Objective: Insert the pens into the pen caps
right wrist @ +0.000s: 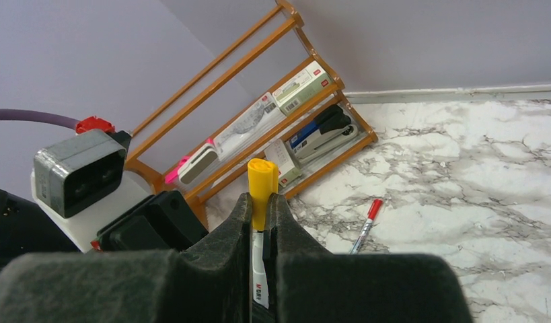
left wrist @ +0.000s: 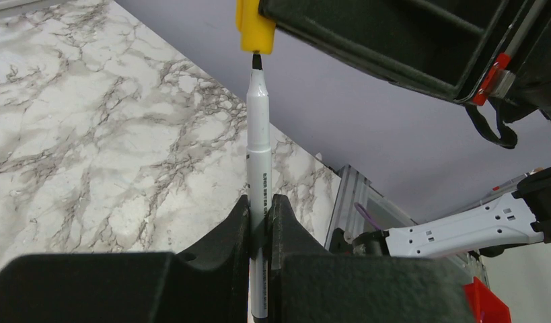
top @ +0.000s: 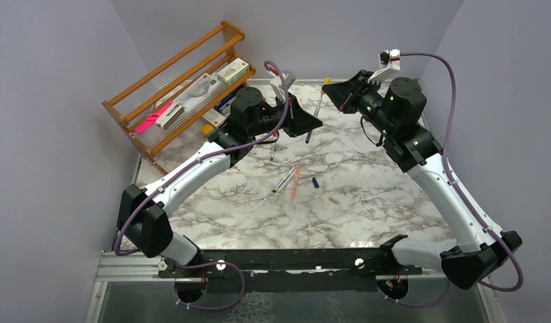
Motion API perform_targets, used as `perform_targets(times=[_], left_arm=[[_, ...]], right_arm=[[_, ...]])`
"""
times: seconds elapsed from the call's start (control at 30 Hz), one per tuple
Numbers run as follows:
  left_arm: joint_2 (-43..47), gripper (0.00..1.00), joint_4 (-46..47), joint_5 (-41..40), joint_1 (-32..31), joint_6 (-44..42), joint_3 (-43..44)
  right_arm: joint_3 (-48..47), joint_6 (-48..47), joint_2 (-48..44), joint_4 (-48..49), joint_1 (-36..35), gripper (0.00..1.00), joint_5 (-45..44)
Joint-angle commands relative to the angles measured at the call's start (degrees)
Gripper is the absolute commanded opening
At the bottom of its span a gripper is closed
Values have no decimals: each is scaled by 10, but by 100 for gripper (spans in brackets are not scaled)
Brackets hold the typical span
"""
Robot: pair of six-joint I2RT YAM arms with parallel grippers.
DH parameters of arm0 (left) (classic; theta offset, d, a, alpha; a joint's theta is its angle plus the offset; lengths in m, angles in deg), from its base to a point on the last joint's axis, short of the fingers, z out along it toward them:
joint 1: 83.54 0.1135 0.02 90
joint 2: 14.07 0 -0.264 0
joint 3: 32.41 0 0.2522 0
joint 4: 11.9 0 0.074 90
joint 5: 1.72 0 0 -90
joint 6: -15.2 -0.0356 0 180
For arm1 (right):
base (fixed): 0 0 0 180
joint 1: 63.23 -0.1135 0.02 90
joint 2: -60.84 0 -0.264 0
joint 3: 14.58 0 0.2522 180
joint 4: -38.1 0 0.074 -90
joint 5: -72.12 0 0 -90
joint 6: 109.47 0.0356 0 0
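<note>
My left gripper [top: 314, 125] [left wrist: 260, 208] is shut on a grey-white pen [left wrist: 259, 148] and holds it above the table, dark tip pointing up. My right gripper [top: 328, 87] [right wrist: 261, 205] is shut on a yellow pen cap [right wrist: 262, 182] [left wrist: 255, 27]. The pen's tip sits right at the cap's open mouth. The pen's barrel [right wrist: 259, 269] shows below the cap between the right fingers. On the table lie a grey pen [top: 284, 180], a salmon-orange pen [top: 295, 182], a dark blue cap [top: 315, 182], a pale pink cap [top: 334, 200] and a red-capped pen [right wrist: 364, 229].
A wooden rack [top: 185, 87] stands at the back left, holding a bright pink bar [top: 153, 118], boxes and a stapler. Grey walls close in the back and sides of the marble table [top: 366, 215]. The arms' base rail runs along the near edge.
</note>
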Motion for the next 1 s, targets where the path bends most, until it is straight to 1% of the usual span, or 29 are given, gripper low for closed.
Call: perform_targets(times=[0.0, 0.27, 0.43, 0.57, 0.73, 0.97], left_arm=[[-2, 0, -2, 4, -3, -13, 29], [-4, 0, -11, 4, -3, -23, 39], [-9, 0, -20, -7, -4, -34, 39], [-11, 0, -31, -24, -3, -48, 58], [-15, 0, -27, -29, -3, -49, 64], [-28, 0, -13, -17, -3, -42, 71]], right_arm=[[14, 0, 0, 17, 1, 1, 17], [24, 9, -8, 16, 1, 1, 23], [35, 41, -14, 12, 1, 1, 37], [54, 61, -29, 10, 1, 1, 49], [70, 62, -45, -3, 1, 1, 44], [65, 64, -44, -12, 1, 1, 40]])
